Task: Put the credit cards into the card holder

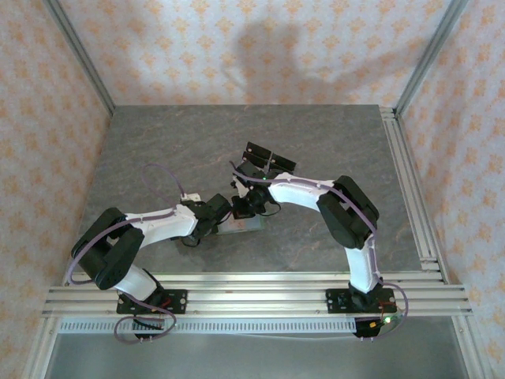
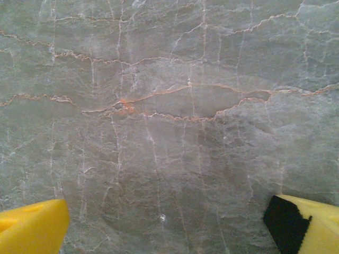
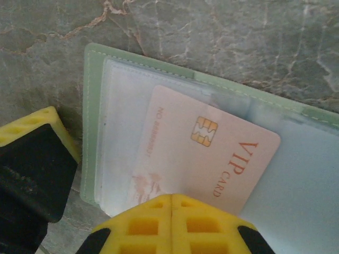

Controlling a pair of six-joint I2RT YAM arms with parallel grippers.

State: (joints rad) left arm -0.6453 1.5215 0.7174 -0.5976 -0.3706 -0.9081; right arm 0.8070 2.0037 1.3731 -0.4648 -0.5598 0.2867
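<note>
**Clerk:** Fingers, right gripper: yellow, moulded with square pockets, closed tip to tip, nothing between them. The tips sit over the near edge of one credit card. I cannot tell whether they touch it.

**Checker:** Left gripper?

**Clerk:** Spread wide and holding nothing. One yellow tip sits in each lower corner of its wrist view, the right one black-padded. Bare surface lies between and ahead of them.

**Checker:** Room and edges?

**Clerk:** From above, both grippers meet near the middle of the surface. The far part and both sides are open. Metal rails run along the near and right edges. A black-topped stand sits just beyond the right wrist.

**Checker:** Card holder?

**Clerk:** It lies open and flat, just in front of the two wrists in the top view. It has a sage-green soft border with a stitched line and cloudy clear sleeves inside. A yellow finger of the left gripper, with a black face, is just beside its left edge.

**Checker:** The card itself?

**Clerk:** Pale pinkish, thin, with rounded corners. It has a gold chip and red "VIP CARD" lettering. It lies skewed across the sleeves. Whether it is tucked in or on top, I cannot tell.

**Checker:** Surface material?

**Clerk:** Grey-green marble pattern, with orange and white veins.
</note>
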